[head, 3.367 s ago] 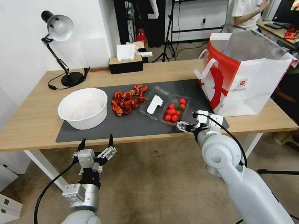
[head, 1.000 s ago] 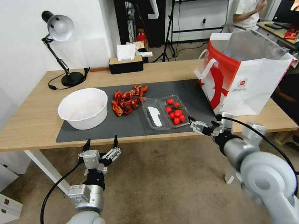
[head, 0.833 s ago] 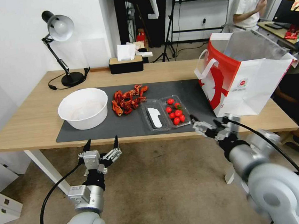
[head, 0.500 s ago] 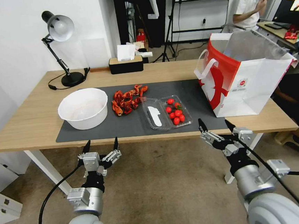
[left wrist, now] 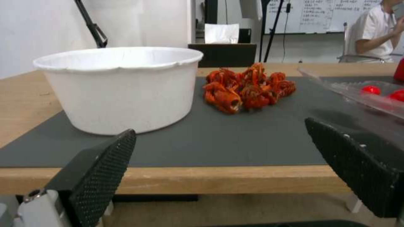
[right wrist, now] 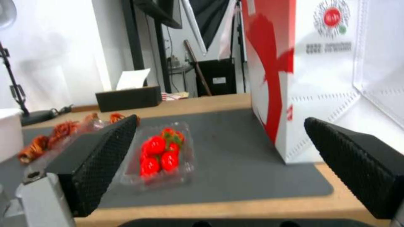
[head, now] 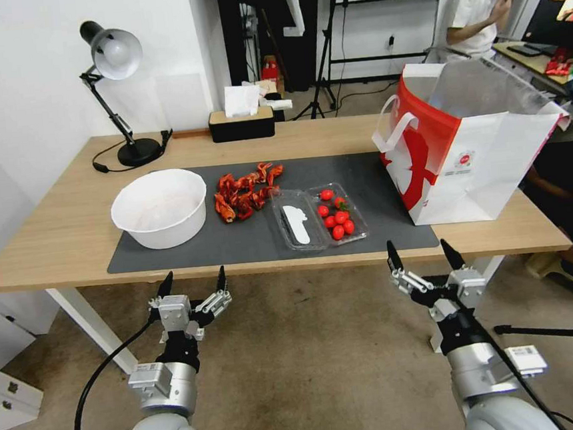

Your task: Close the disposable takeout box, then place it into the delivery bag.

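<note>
I see the takeout box (head: 318,215) lying open at centre frame on the grey mat (head: 249,242), delivery bag (head: 464,139) upright at right; my left gripper (head: 193,283) and right gripper (head: 424,254) hang spread wide, empty, below the table edge.

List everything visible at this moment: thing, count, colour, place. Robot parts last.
Disposable takeout box: one, clear, lying open on the mat, lid half toward the crayfish, red tomatoes in the other half.
Delivery bag: one, red and white, standing open at the mat's right end.
Bowl: one, white, left on the mat.
Crayfish: one pile, red, between bowl and box.
Mat: one, dark grey, on the table.
Table: one, light wood.
Desk lamp: one, black, back left.
Tissue box: one, black, back centre.
Left tool: open, below the table's front edge.
Right tool: open, below the front edge, right of the box.
</note>
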Motion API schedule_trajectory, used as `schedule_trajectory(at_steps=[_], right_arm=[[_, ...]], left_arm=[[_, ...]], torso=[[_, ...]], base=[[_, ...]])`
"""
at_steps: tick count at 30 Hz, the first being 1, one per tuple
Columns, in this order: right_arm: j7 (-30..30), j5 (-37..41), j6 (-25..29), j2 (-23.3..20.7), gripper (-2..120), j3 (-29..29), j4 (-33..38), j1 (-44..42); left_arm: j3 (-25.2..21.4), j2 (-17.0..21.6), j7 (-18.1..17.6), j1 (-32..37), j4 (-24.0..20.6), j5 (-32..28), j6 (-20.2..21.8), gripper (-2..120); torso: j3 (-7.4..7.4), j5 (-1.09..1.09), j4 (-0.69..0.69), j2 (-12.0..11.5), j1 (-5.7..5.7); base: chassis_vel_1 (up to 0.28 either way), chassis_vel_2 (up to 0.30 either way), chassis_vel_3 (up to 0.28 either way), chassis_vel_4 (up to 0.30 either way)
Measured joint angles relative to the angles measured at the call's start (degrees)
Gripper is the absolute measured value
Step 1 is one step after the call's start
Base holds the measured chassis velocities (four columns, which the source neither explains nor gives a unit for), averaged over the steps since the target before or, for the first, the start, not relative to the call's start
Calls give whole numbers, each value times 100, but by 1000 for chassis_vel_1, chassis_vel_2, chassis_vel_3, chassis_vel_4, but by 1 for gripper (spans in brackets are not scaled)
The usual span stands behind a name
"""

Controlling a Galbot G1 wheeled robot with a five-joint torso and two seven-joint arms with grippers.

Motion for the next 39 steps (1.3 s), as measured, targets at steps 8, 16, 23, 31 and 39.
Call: schedule_trajectory(at_steps=[8,16,23,31,39], right_arm=[[15,-190,245,101,100,-8,-256,10],[27,-200,245,149,100,-17,-289,11],[44,-181,245,137,100,26,-296,17],[115,-169,245,133,100,59,-299,26],[164,-166,228,149,100,76,-260,28]], left_arm=[[1,18,-3,24,49,1,-34,100],[26,83,-23,152,77,-88,-177,100],[617,151,-31,376,-169,-605,-175,100],[1524,266,-32,569,-669,-1669,164,100],[2274,227,-199,128,-709,-3393,1020,100]], torso=[[0,-2,0,0,0],[0,-1,0,0,0],[0,-1,0,0,0],[0,-1,0,0,0],[0,-1,0,0,0]], base=[[0,0,0,0],[0,0,0,0],[0,0,0,0],[0,0,0,0],[0,0,0,0]])
